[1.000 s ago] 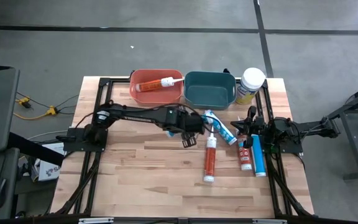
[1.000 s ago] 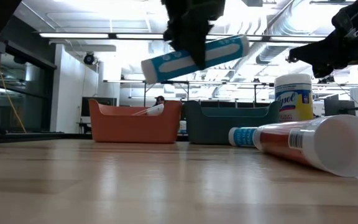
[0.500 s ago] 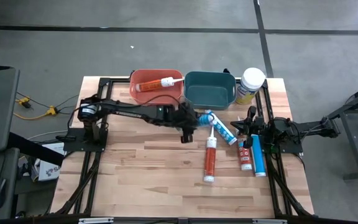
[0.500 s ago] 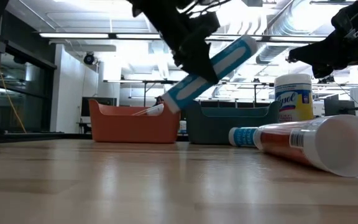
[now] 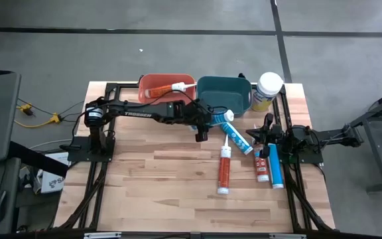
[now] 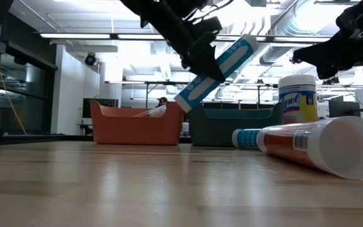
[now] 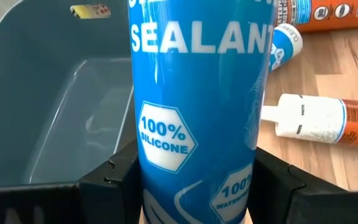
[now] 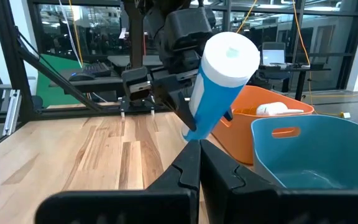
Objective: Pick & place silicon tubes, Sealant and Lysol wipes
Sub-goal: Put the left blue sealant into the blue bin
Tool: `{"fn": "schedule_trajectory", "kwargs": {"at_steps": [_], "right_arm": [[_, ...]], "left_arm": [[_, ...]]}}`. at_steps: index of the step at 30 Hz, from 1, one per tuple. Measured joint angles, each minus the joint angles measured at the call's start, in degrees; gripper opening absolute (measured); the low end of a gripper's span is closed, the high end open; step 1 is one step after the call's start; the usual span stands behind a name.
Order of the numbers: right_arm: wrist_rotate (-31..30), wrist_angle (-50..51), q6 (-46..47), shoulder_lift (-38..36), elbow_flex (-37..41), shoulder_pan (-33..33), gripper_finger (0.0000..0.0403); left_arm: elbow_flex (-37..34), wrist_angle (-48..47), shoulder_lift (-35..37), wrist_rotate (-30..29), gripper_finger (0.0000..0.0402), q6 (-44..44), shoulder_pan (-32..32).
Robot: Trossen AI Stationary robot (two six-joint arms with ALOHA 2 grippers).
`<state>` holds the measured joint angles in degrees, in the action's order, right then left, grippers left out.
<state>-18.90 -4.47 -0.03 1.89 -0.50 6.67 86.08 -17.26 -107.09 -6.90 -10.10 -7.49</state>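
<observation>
Here the left gripper (image 5: 207, 119) jaws clamp the blue sealant tube (image 6: 218, 72) beside the teal bin (image 5: 224, 95).

free: near-left table part (image 5: 151, 179) | blocked: far edge, orange bin (image 5: 152, 98), teal bin (image 5: 239, 99)

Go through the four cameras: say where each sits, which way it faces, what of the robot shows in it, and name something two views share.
High view: overhead, looking straight down on the table; both arms show.
Low view: at tabletop height, looking across to the room; the left gripper comes in from above.
Left wrist view: on the left arm, looking along the blue sealant tube into the teal bin.
Right wrist view: on the right arm, past the shut right gripper, facing the left arm.
Shared: the held blue sealant tube shows in the low and right wrist views.
</observation>
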Motion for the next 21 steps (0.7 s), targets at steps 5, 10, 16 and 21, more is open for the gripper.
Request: {"fn": "schedule_trajectory", "kwargs": {"at_steps": [5,10,16,21], "right_arm": [[0.0,0.0,0.0,0.0,0.0,0.0,0.0001],[0.0,0.0,0.0,0.0,0.0,0.0,0.0001],[0.0,0.0,0.0,0.0,0.0,0.0,0.0001],[0.0,0.0,0.0,0.0,0.0,0.0,0.0001]], "left_arm": [[0.2,1.8,1.0,2.1,0.0193,-0.1,0.0],[0.1,2.8,1.0,3.6,0.0193,-0.4,0.0],[0.1,7.7,1.0,6.9,0.0193,-0.6,0.0],[0.1,10.8,1.0,8.3,0.0193,0.5,0.0]]}}
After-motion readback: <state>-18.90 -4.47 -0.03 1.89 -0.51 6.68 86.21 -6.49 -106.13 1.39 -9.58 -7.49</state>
